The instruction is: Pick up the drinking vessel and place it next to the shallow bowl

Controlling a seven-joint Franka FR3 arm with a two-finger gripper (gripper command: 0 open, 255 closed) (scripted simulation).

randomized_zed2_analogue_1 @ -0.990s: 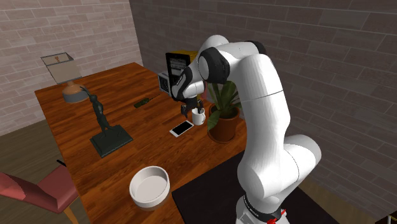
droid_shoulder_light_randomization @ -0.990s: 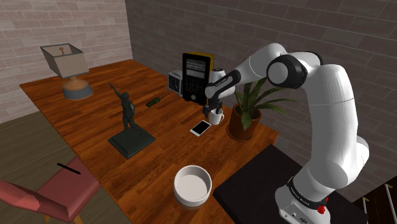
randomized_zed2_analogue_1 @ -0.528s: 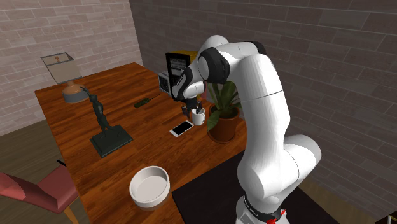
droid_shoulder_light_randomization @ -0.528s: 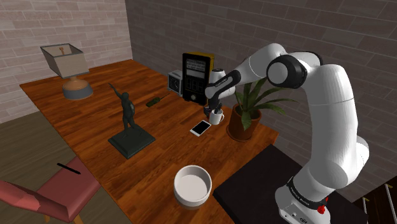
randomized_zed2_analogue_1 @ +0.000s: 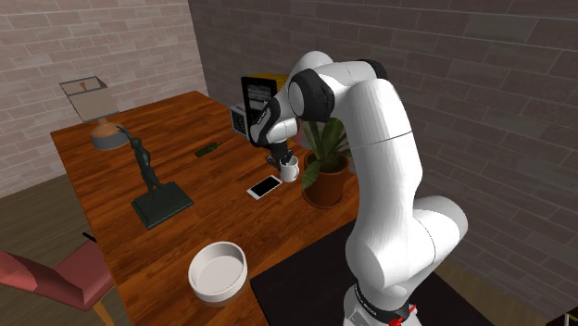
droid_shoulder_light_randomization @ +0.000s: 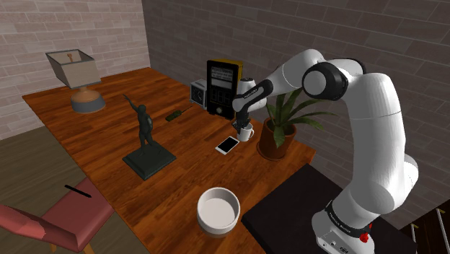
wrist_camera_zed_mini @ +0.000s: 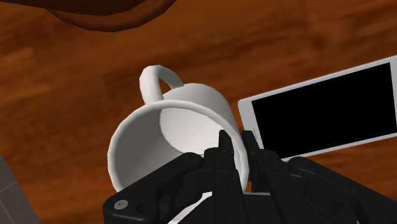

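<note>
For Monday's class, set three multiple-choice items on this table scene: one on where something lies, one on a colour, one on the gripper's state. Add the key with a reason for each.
1. The phone lies
A. flat beside the mug
B. on top of the mug
C. inside the mug

2. The mug is
A. red
B. white
C. blue

3. The gripper is
A. open, clear of the mug
B. shut on nothing
C. shut on the mug's wall

Key:
1 A, since the wrist view shows the phone lying on the wooden table next to the mug.
2 B, since the mug is white inside and out, handle included.
3 C, since one finger sits inside the rim and the other outside, clasping the wall between them.
</note>
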